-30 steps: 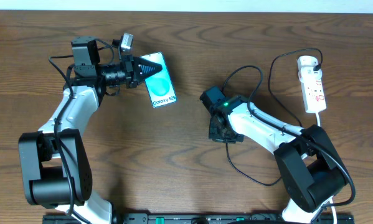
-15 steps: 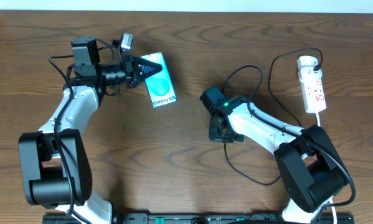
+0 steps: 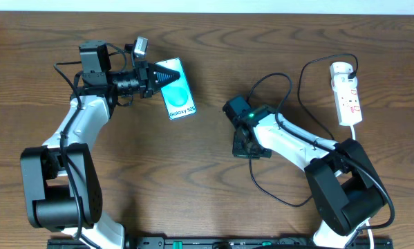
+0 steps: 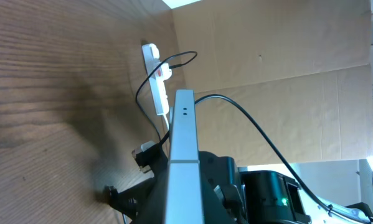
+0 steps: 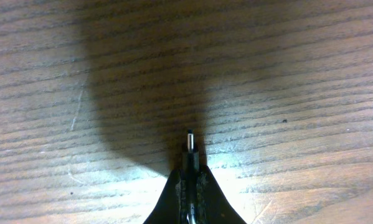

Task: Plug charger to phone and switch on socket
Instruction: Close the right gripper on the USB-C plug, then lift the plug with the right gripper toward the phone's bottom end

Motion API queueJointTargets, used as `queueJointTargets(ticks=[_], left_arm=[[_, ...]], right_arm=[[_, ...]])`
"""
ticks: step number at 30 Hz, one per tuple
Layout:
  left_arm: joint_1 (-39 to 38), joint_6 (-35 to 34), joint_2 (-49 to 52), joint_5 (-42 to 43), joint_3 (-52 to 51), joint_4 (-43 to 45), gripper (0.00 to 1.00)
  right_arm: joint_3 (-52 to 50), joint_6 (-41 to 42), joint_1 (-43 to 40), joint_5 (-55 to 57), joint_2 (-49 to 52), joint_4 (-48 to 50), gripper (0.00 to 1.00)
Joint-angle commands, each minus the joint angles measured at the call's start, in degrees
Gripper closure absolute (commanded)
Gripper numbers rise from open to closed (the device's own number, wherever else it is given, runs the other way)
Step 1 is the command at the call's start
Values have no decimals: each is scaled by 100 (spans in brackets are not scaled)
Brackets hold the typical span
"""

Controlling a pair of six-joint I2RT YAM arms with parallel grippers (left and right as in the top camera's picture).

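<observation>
**Phone in the left claw, charger plug in the right claw**

The wooden table [image 3: 193,180] carries both arms. The socket [image 3: 347,93] lies at the far right of the table, with its long side running from far to near. In the left wrist view it shows as a white strip [image 4: 155,81] far behind the phone.

The phone [image 3: 180,97] is at the far left part of the table, with its screen facing up and the text end toward the near side. The left gripper [image 3: 171,76] is clamped on the far end of the phone. In the left wrist view only the thin edge of the phone [image 4: 183,155] is seen.

The charger [image 3: 302,81] leaves the far end of the socket as a thin black cable and curves toward the near side. The right gripper [image 3: 247,149] is in the middle of the table, well apart from the phone. Its fingers are pressed together on the plug tip [image 5: 190,142], which sticks out in front of the right gripper [image 5: 190,177] and points at the wood.
</observation>
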Motion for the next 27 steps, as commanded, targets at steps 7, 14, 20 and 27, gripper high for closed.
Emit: queueJointTargets(ticks=[7, 14, 20, 27], left_arm=[[52, 96, 35, 184, 0, 37, 93], [247, 92, 35, 251, 0, 37, 93], [398, 70, 35, 352, 0, 39, 93], [422, -52, 33, 485, 2, 212, 93]], right_arm=[[951, -879, -61, -551, -404, -398, 99], [1392, -1825, -61, -1661, -704, -557, 99], [1399, -2594, -247, -2909, -885, -564, 99], [1399, -3606, -466, -4205, -890, -527, 99]])
